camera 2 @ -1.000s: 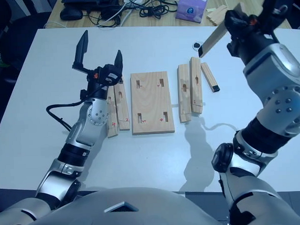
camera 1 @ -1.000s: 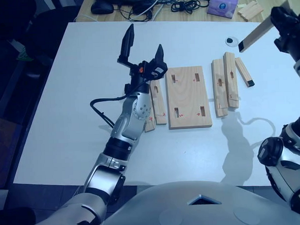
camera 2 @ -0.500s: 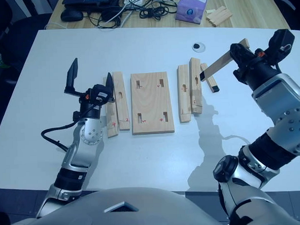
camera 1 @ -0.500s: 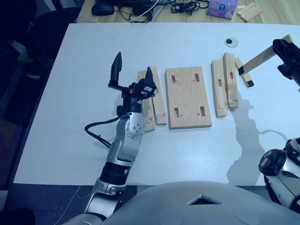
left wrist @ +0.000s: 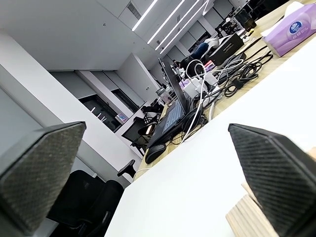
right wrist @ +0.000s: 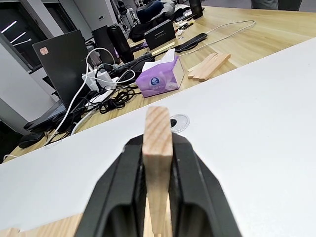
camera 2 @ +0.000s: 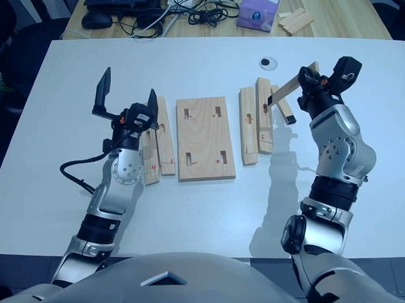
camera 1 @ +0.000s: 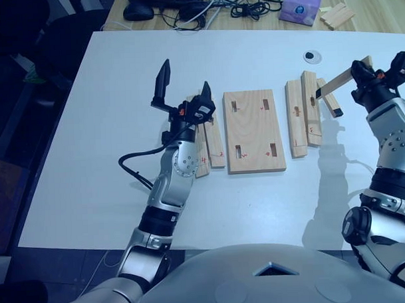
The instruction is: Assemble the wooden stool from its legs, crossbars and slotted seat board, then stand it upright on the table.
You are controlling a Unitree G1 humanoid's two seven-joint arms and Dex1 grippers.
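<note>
The slotted seat board [camera 1: 255,130] lies flat mid-table. Two legs [camera 1: 212,134] lie to its left and two more legs [camera 1: 303,115] to its right, with a short crossbar [camera 1: 329,97] beside those. My right gripper [camera 1: 363,76] hovers over the right-hand pieces, shut on another crossbar [camera 1: 336,80] that slants down toward the legs; in the right wrist view that crossbar [right wrist: 157,148] sits clamped between the fingers [right wrist: 131,168]. My left gripper [camera 1: 184,92] is open above the left legs, its pads [left wrist: 34,173] wide apart with nothing between them.
A small black round object [camera 1: 312,54] lies behind the right legs. On the desk beyond the table's far edge are a purple tissue box [camera 1: 302,5], tangled cables [camera 1: 204,5] and spare wood strips [camera 1: 337,15]. The near half of the white table [camera 1: 90,182] is bare.
My right gripper has come down and inward with the crossbar, now close over the right legs. My left gripper dropped back toward me, then edged slightly forward, still open.
</note>
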